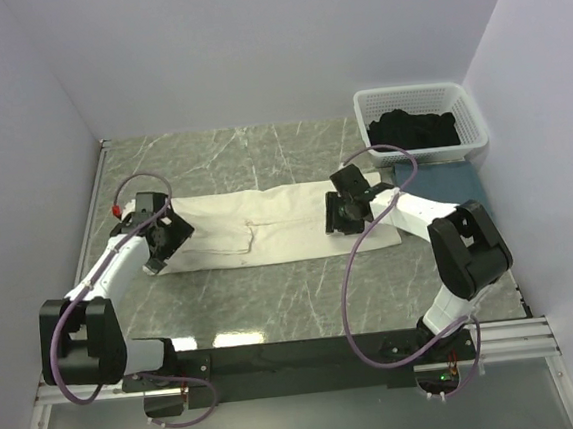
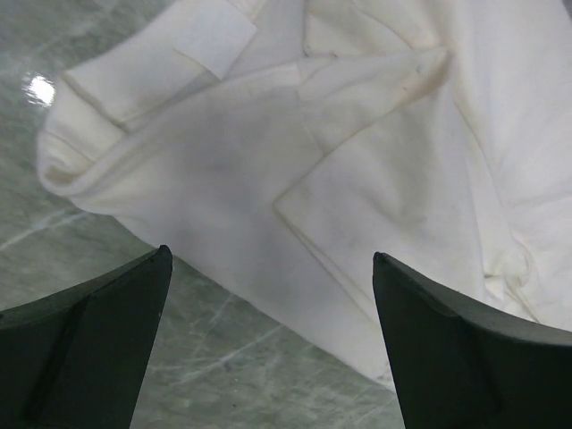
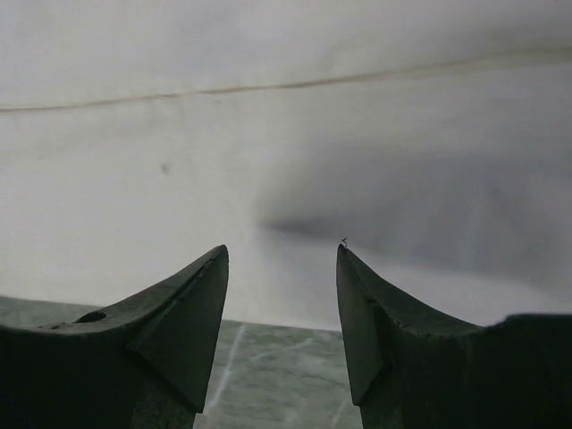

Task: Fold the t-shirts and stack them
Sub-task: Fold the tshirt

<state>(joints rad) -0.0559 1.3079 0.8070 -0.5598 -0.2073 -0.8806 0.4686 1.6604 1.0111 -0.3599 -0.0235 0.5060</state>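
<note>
On the table [image 1: 274, 306], the cream-white t-shirt [image 1: 268, 234] lies folded lengthwise; left pincer [image 2: 271, 257] wide, right pincer [image 3: 281, 248] parted, empty.

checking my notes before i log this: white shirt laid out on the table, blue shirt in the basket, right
Not quite: the basket holds the black shirt; the blue shirt lies outside, beside it. The white shirt is laid out on the table, as you say. The top external view shows it.
</note>
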